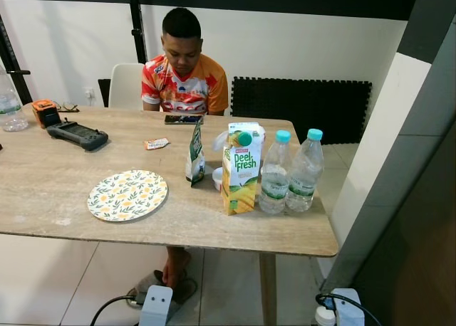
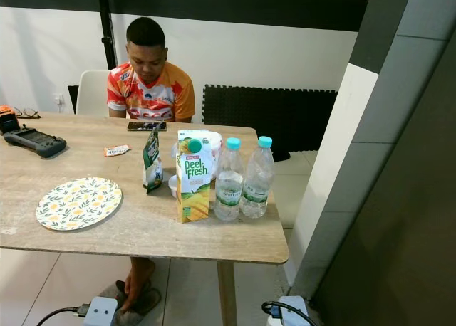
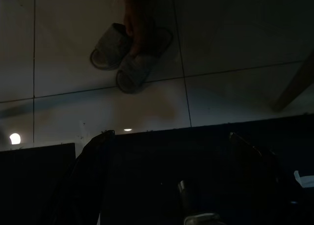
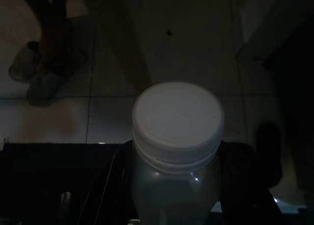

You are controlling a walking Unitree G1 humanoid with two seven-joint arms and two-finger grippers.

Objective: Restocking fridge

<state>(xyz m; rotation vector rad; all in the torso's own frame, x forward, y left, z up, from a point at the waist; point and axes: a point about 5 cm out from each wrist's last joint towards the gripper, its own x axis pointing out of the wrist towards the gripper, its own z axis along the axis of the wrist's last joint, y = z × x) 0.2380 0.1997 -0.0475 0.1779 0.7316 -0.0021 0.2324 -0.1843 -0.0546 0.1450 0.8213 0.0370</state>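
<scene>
Right wrist view shows the right end effector (image 4: 176,185) clamped on a white-capped bottle (image 4: 177,131) low above the floor, while juice carton (image 1: 241,168) and two water bottles (image 1: 291,171) wait unstocked on the worktop (image 1: 64,176); left end effector (image 3: 171,185) hangs apart.

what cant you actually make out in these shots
- White tub, left eye view: largely hidden behind the juice carton and green pouch; contents unreadable.
- Clear bottle, left eye view: cut off by the frame's edge.
- Phone by the person: screen too small to read.
- White-capped jar, right wrist view: too dark to see its contents or the right gripper fingers' contact.
- Left gripper, left wrist view: fingers lost in shadow.
</scene>
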